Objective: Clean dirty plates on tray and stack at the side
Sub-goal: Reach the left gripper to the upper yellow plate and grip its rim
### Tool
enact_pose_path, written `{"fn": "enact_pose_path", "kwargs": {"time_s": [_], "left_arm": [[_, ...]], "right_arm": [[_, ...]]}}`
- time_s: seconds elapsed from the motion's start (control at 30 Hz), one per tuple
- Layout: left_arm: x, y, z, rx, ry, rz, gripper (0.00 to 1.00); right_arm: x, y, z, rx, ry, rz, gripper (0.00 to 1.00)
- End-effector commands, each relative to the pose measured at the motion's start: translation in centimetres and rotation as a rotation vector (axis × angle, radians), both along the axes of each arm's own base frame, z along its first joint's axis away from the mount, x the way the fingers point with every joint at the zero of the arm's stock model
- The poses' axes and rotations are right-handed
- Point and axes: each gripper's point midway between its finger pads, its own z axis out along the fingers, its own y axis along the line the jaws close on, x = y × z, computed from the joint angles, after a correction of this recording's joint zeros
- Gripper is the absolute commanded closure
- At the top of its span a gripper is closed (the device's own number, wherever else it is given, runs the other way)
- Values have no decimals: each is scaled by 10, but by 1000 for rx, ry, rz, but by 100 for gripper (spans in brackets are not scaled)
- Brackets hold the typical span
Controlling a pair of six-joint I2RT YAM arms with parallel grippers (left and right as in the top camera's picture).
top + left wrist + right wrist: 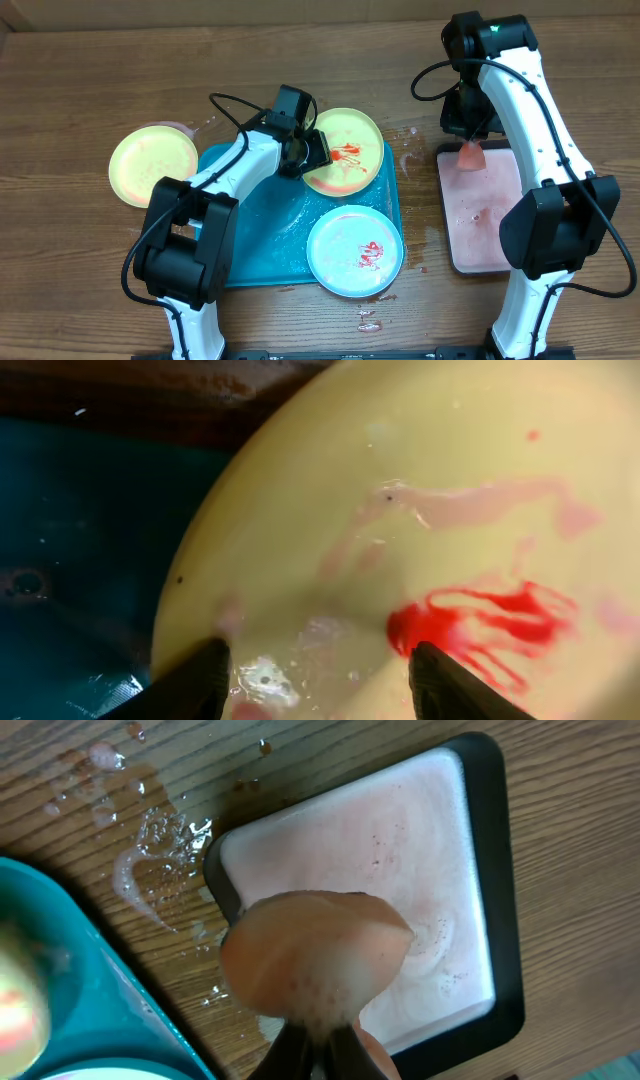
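Left gripper [320, 655] above red-smeared plate [340, 480]

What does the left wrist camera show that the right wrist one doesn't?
Left wrist only: the open left gripper. Right wrist only: the right gripper shut on a pink sponge over the black-rimmed pink tray. Both: the teal tray; the red sauce smear on the yellow plate, blurred in the right view.
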Motion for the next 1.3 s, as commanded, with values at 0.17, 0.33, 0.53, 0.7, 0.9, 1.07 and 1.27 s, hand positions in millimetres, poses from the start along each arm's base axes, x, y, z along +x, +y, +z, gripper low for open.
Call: {"fn": "enact_pose_path", "kwargs": {"time_s": [0.17, 0.33, 0.53, 0.7, 0.9, 1.07, 1.27], "left_arm": [[27, -2, 41, 48, -66, -76, 43], [22, 16, 43, 147, -34, -46, 44], [4, 43, 33, 268, 47, -22, 43], [4, 46, 31, 279, 47, -22, 43], [7, 32, 29, 229, 21, -130, 0], [6, 17, 30, 166, 2, -237, 0], [4, 13, 30, 145, -5, -267, 20]], "right_arm": [[4, 2, 23, 27, -73, 1, 96], [4, 2, 23, 31, -72, 1, 96], [4, 2, 23, 32, -70, 16, 96], [4, 4, 22, 39, -71, 16, 96], [4, 4, 22, 39, -70, 19, 96], [4, 4, 22, 40, -71, 19, 96], [4, 4, 22, 43, -69, 19, 96]]}}
